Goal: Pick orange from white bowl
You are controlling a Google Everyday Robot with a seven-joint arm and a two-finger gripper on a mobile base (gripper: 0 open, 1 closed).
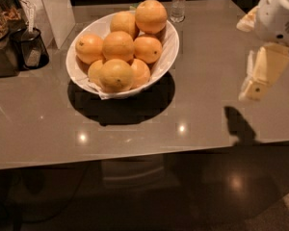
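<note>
Orange [151, 16] crowns a pile of oranges [116, 57] in the white bowl [169, 47], which we find left of centre, near the tabletop's far edge. Over the right edge hovers the gripper [258, 78]; it is open and empty.

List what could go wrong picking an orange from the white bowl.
1. The round deep-orange fruits are heaped in the wide glossy white bowl; pulling a lower one could roll the top orange onto the grey table.
2. The cream end effector hangs far right of the bowl; its sweep in might clip the clear plastic bottle behind the rim.
</note>
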